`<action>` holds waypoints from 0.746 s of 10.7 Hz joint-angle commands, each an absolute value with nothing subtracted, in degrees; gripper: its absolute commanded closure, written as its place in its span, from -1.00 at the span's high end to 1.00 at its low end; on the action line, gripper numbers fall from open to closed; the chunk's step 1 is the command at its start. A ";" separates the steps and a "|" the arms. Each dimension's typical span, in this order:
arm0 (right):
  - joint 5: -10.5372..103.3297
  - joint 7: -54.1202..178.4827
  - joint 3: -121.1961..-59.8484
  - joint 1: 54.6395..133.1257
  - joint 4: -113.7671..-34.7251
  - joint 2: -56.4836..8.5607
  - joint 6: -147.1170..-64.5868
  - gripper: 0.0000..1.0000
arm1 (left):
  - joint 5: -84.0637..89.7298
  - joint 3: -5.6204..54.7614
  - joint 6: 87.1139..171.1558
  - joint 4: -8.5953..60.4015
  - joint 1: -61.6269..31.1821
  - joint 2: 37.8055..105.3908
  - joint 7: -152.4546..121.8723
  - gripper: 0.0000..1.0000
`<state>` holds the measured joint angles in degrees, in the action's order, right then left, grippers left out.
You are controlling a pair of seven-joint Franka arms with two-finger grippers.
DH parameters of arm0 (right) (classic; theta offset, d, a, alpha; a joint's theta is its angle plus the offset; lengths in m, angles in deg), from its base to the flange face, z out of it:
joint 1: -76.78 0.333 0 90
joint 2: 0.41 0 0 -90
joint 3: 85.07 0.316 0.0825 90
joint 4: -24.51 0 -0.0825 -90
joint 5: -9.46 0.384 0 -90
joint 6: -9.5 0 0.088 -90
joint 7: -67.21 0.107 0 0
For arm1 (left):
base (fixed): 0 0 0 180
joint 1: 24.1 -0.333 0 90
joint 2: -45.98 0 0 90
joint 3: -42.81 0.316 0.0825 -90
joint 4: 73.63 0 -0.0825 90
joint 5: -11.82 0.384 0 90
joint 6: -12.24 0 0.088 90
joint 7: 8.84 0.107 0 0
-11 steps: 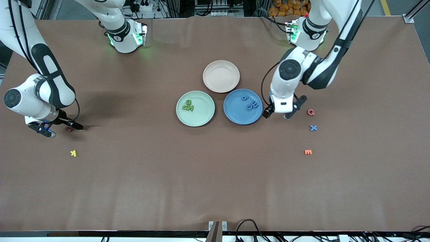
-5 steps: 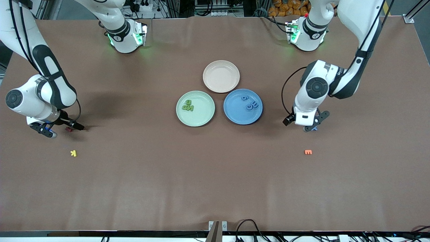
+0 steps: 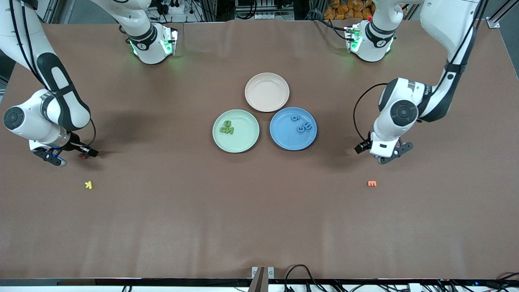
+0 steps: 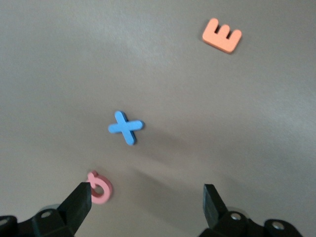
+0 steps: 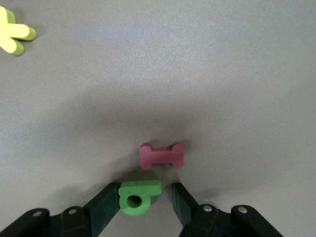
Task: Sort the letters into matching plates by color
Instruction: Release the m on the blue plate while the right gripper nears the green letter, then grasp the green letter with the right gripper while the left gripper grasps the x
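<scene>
In the left wrist view the blue X letter (image 4: 126, 127) lies on the table ahead of my left gripper (image 4: 146, 205), which is open and empty above it. From the front the left gripper (image 3: 383, 157) hides the X. My right gripper (image 5: 144, 203) is open low at the table around a green letter (image 5: 138, 196); one finger (image 5: 105, 206) touches it, the other stands apart. From the front the right gripper (image 3: 73, 156) hides that letter. The mint green plate (image 3: 248, 142) holds green letters (image 3: 227, 128). The blue plate (image 3: 284, 138) holds blue letters (image 3: 302, 125).
A beige-pink plate (image 3: 267, 92) sits beside the two plates, farther from the front camera. A pink Q (image 4: 98, 186) and an orange E (image 4: 221, 35) (image 3: 372, 183) lie near the X. A dark pink letter (image 5: 162, 155) lies by the green one. A yellow letter (image 3: 89, 185) is nearby.
My left gripper has moved from beside the blue plate toward the left arm's end of the table and now covers the blue X. The right gripper has barely shifted.
</scene>
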<state>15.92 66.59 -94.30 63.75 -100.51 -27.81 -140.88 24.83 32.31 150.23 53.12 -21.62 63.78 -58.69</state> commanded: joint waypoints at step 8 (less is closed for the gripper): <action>16.76 63.61 -91.31 60.26 -100.38 -27.83 -141.40 -0.12 | 26.41 32.09 157.16 52.23 -29.54 67.95 -38.13 0.94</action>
